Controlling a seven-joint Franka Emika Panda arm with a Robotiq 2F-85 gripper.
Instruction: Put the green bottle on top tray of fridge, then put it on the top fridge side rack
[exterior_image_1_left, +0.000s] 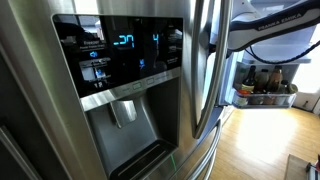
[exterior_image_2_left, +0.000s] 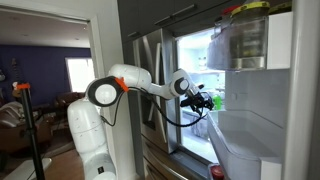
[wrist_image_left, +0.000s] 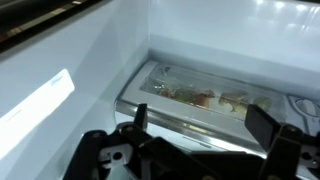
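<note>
The black two-fingered claw (wrist_image_left: 200, 122) could topple the small light-green plastic bottle (exterior_image_2_left: 217, 101), which stands just beside it at 3 o'clock in an exterior view, inside the open stainless-steel fridge (exterior_image_1_left: 30, 100), if it closes off-centre. The claw's fingers are wide apart and hold nothing, and a clear plastic drawer (wrist_image_left: 200, 95) lies at 12 o'clock in the wrist view

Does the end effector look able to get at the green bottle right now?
Probably yes: the fridge is open, and the end effector sits inside, open, beside the green bottle, with nothing visible between them.
</note>
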